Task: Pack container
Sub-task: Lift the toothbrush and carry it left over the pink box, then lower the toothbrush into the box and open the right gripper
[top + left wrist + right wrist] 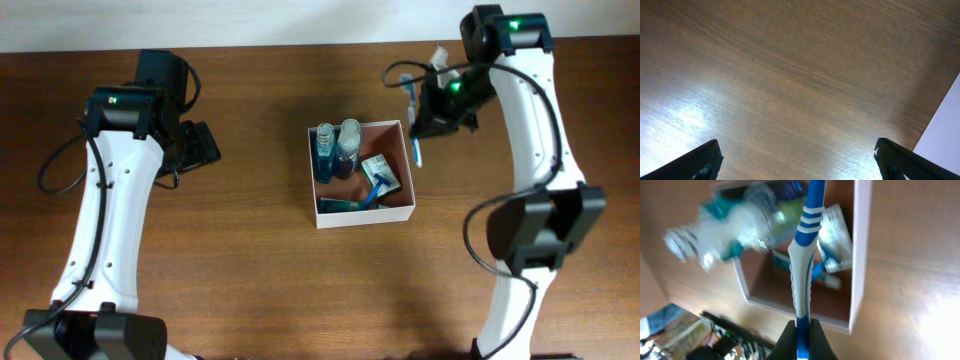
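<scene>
The container (pixel 365 213) sits in the middle of the wooden table (pixel 250 260), open top up, already crowded. It has thin white walls, and I judge that a sideways knock would slide or tip it.

My left claw (pixel 195 145) hangs wide open over bare wood well to the left, holding nothing. From there it cannot steady the box if it shifts.

My right claw (pixel 801 332) is pinched tight on the handle of a blue-and-white toothbrush (pixel 802 265), just past the container's far right corner.

Two bottles of blue liquid (pixel 336 148) stand along the far left wall. If I swing in too far left, the brush could topple them.

The toothbrush pokes a long way out from my jaws. From above it lies along the right wall, at or just outside it. The main risks I see:
- A free end catches the rim on the way down and shoves the box.
- I let go with it bridging the wall, and it see-saws out onto the table.
- It swivels in so narrow a pinch partway along its handle.

A small green-and-white box (pixel 378 168) and a blue piece beside it, maybe a razor (pixel 376 188), fill the right side. That leaves little floor, so the brush may perch on top of them.
</scene>
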{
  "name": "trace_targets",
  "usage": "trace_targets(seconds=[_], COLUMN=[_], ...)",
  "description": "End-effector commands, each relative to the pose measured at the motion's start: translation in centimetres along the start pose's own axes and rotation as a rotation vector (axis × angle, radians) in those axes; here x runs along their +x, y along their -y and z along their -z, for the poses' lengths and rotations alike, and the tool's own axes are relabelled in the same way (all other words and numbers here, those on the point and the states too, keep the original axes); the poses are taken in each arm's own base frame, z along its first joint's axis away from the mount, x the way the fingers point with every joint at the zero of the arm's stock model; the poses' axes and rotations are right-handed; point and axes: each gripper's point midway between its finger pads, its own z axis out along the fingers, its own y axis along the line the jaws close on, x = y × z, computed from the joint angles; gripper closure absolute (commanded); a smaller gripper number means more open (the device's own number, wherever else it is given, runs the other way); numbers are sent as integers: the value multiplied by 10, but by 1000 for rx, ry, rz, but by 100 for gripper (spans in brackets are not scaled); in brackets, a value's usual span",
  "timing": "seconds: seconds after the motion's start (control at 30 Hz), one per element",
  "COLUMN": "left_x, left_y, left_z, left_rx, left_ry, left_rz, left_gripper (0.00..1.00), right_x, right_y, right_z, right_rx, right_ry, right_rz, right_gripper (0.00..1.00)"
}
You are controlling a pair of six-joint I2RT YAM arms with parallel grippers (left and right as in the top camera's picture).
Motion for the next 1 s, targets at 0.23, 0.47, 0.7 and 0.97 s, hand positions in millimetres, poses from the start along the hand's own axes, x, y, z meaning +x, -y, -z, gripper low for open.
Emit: trace_targets(seconds=[0.23,0.47,0.7,0.97], left_x=[0,0,0,0], left_y=[-1,-1,-1,-1], left_z=[-4,-4,-4,-4], left_rx=[-12,-12,-12,-12], left_ry=[-5,-5,-5,-5], left_rz=[9,9,9,9], left_gripper=[1,1,1,1], right_x=[44,49,39,30], right_y=[-13,-42,-47,-37], right_z=[-29,-46,-57,-57], right_rx=[49,48,145,224], right_ry=[-84,-92,-19,63], right_rz=[-45,9,-75,-314], right_gripper=[96,96,96,96])
